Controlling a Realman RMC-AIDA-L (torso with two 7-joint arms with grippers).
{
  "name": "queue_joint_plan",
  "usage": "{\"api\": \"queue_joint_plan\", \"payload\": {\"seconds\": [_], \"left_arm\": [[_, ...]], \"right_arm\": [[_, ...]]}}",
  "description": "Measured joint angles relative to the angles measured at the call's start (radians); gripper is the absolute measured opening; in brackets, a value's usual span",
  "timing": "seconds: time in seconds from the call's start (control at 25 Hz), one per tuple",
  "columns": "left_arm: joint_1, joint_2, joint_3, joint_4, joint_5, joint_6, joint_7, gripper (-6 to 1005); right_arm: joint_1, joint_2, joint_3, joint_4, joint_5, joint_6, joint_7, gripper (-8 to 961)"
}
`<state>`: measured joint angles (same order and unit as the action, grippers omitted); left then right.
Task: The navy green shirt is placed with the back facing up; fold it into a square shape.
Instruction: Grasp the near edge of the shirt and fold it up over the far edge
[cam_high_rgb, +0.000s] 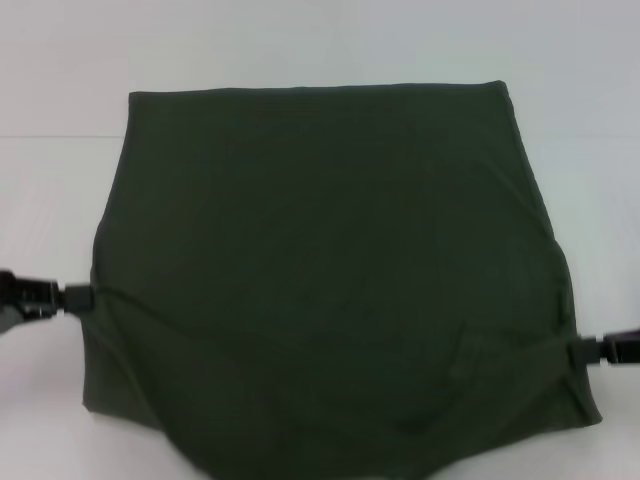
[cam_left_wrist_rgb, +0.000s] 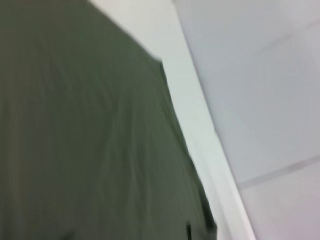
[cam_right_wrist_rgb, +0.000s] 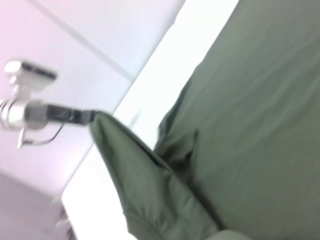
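Your left tool (cam_high_rgb: 78, 296) is pinched narrow on the left side edge of the large dark olive-green soft fabric navy green shirt (cam_high_rgb: 330, 270), and your right tool (cam_high_rgb: 582, 352) is clamped the same way on the opposite edge, so the cloth spans straight across between the two, each arm nearest its own side. From the tools the shirt runs away from you over the white worktop (cam_high_rgb: 60, 200), its far edge straight and flat. It shows plain, no lettering, near portion lifted and rumpled, with creases fanning inward from both grips.
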<state>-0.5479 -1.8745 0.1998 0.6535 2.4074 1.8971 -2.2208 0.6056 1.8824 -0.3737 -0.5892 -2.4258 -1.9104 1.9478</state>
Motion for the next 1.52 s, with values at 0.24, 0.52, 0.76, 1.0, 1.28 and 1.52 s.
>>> {"api": "queue_joint_plan", "payload": {"seconds": [0.24, 0.52, 0.76, 1.0, 1.28, 1.52], "left_arm": [[0.01, -0.013, -0.006, -0.045, -0.128, -0.139, 0.0, 26], [0.011, -0.047, -0.011, -0.063, -0.216, -0.275, -0.003, 25], [0.001, -0.081, -0.01, -0.063, -0.245, -0.381, 0.003, 26], [-0.019, -0.109, 0.0, -0.065, -0.261, -0.46, 0.021, 26], [-0.045, -0.127, 0.002, -0.065, -0.304, -0.542, 0.063, 27], [-0.067, -0.142, 0.003, -0.065, -0.345, -0.6, 0.115, 27]], "right_arm": [[-0.008, 0.014, 0.029, 0.006, 0.049, 0.124, -0.002, 66], [-0.043, 0.037, 0.035, 0.007, 0.163, 0.264, -0.01, 67], [-0.065, 0.069, 0.036, 0.01, 0.258, 0.394, -0.031, 68], [-0.04, 0.092, 0.029, 0.041, 0.282, 0.495, -0.074, 69], [-0.016, 0.112, 0.028, 0.046, 0.334, 0.583, -0.116, 69], [0.004, 0.13, 0.027, 0.048, 0.336, 0.618, -0.144, 70]]}}
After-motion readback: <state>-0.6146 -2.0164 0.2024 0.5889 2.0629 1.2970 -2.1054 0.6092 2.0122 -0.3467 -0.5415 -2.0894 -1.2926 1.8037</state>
